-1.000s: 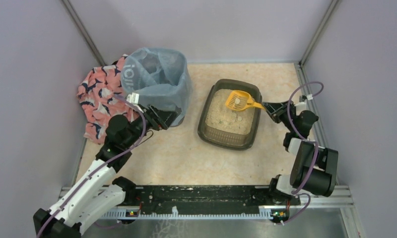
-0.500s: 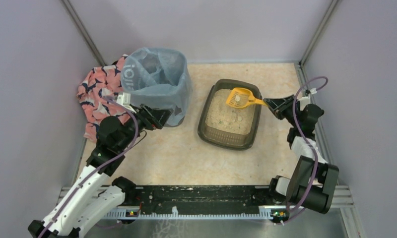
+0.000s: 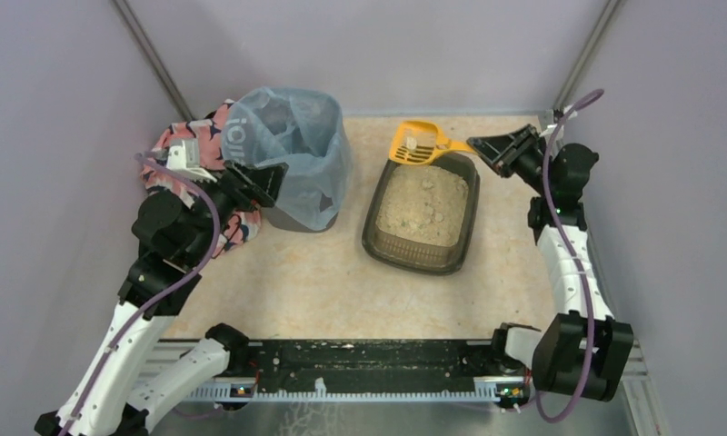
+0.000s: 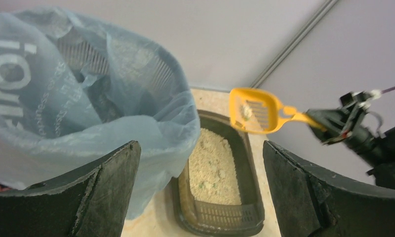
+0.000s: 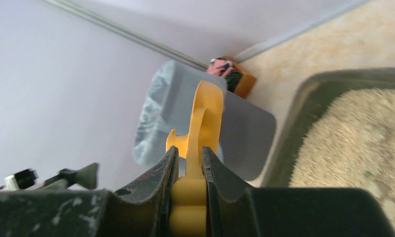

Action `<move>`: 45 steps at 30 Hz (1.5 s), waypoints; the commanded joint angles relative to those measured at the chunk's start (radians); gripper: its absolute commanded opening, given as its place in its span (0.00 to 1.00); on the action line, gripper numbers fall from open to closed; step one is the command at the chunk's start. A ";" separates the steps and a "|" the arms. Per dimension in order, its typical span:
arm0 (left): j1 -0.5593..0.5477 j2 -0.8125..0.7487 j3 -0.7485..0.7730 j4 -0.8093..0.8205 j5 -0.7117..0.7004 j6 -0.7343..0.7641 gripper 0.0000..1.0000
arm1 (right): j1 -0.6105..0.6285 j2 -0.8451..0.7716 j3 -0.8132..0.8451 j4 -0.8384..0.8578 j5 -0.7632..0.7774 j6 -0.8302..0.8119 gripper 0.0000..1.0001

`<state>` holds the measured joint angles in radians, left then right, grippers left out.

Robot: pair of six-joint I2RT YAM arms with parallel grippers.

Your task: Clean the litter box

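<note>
The box [image 3: 414, 257] is a shallow, dark, translucent tray with rounded corners. It lies flat, holding clumpy beige litter [image 3: 422, 207].

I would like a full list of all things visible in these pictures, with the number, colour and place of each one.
litter box: one, dark grey-brown, middle of the table, filled with beige litter
scoop: one, yellow, in the air near the far end of the litter box, with a pale clump in it
bin: one, lined with a light blue bag, left of the litter box
cloth: one, pink with dark pattern, left of the bin
table: one, beige
left gripper: black, open, beside the bin, holding nothing
right gripper: black, shut on the scoop's handle
</note>
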<state>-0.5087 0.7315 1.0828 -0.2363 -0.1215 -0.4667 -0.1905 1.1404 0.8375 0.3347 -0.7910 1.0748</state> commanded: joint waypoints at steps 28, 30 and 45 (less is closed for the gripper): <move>-0.003 -0.235 -0.173 -0.159 -0.023 0.031 0.99 | 0.779 0.673 1.138 -0.442 0.341 -0.737 0.00; -0.002 -0.245 -0.189 -0.157 -0.022 0.038 0.99 | 0.829 0.683 1.179 -0.499 0.403 -0.863 0.00; -0.003 -0.260 -0.248 -0.112 -0.009 0.043 0.99 | 0.858 0.588 1.225 -0.474 0.399 -0.799 0.00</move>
<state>-0.5087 0.4599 0.8478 -0.3832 -0.1673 -0.4427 0.7223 1.8389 2.0010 -0.2237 -0.3191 0.1551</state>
